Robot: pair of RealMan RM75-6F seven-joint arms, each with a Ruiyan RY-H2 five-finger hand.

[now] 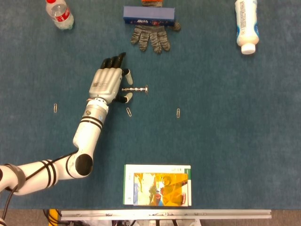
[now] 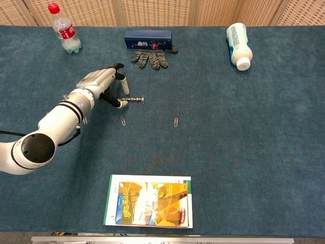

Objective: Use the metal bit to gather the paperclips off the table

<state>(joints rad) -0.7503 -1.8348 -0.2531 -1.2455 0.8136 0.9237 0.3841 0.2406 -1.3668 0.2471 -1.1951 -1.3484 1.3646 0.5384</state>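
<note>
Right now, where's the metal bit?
Head view: the metal bit lies on the table left of centre, at the left hand's fingertips, above the middle paperclip and below the grey glove.

Cut off by the head view's top edge: water bottle [image 1: 59, 14], white bottle [image 1: 246, 24], an orange-and-grey object [image 1: 152, 3] behind the blue box [image 1: 149, 15]. Too small to tell: book [image 1: 157, 184] cover print.
</note>
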